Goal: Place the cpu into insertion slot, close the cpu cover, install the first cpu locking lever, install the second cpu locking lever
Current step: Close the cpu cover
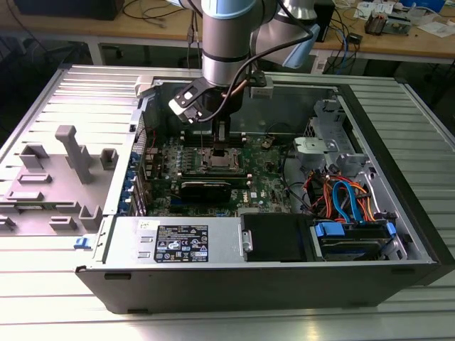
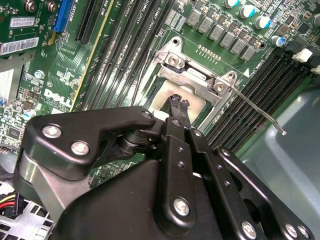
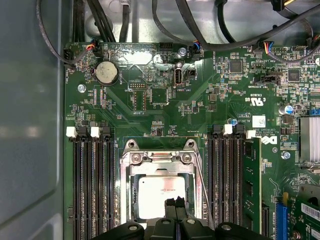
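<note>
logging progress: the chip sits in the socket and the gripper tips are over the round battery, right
No. The first wrist view shows the gripper over the chip in the socket, not over the round battery.

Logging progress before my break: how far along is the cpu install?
Done: the cpu sits in the slot. In hand: the shut hand hangs right over the cpu. Left: one lever sticks out unlatched. I cannot tell whether the cover is fully down.
</note>
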Tool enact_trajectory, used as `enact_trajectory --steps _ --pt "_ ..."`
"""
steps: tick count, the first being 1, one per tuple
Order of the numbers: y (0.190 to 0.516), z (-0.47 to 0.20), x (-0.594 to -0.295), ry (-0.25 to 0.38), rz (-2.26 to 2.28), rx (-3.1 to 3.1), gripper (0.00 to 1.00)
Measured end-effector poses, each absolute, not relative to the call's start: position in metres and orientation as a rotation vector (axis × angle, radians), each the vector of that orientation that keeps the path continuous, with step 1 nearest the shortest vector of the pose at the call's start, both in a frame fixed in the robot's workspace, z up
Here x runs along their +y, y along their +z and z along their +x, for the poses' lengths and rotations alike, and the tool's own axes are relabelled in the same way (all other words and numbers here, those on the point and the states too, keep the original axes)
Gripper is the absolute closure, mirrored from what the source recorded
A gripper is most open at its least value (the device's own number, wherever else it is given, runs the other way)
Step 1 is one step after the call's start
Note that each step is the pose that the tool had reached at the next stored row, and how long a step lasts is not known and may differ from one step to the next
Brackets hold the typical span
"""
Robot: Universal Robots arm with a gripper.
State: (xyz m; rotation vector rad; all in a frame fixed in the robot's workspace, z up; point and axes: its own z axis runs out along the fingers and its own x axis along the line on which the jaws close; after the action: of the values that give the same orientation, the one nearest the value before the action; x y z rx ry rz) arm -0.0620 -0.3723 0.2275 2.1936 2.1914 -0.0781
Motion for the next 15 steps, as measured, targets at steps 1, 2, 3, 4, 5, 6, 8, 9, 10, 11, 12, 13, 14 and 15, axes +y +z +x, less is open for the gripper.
enact_trajectory --steps 1,2,3,4,5,6,8,9,10,11,12,13,14,15 --pt "0.227 -0.062 -0.372 -0.078 2.194 2.191 0.89" --pt "0.227 -0.062 -0.372 -0.078 2.194 2.191 0.89" --pt "0.227 -0.062 -0.372 -0.078 2.194 2.191 0.89" --pt "0.227 -0.062 -0.372 -0.078 2.194 2.191 0.89" --pt "0.227 -0.062 -0.372 -0.078 2.193 2.192 0.89" --pt "0.227 -0.062 -0.372 -0.078 2.193 2.191 0.89" --pt "0.227 -0.062 -0.372 -0.078 2.193 2.192 0.89" --pt "0.227 -0.063 -0.372 -0.078 2.193 2.192 0.89" --pt "0.227 -0.066 -0.373 -0.077 2.191 2.194 0.89" --pt "0.227 -0.067 -0.372 -0.077 2.190 2.195 0.89" --pt "0.227 -0.068 -0.372 -0.077 2.190 2.196 0.89" --pt "0.227 -0.070 -0.372 -0.076 2.189 2.197 0.89" --pt "0.227 -0.071 -0.372 -0.076 2.188 2.198 0.89" --pt "0.227 -0.073 -0.372 -0.075 2.187 2.199 0.89"
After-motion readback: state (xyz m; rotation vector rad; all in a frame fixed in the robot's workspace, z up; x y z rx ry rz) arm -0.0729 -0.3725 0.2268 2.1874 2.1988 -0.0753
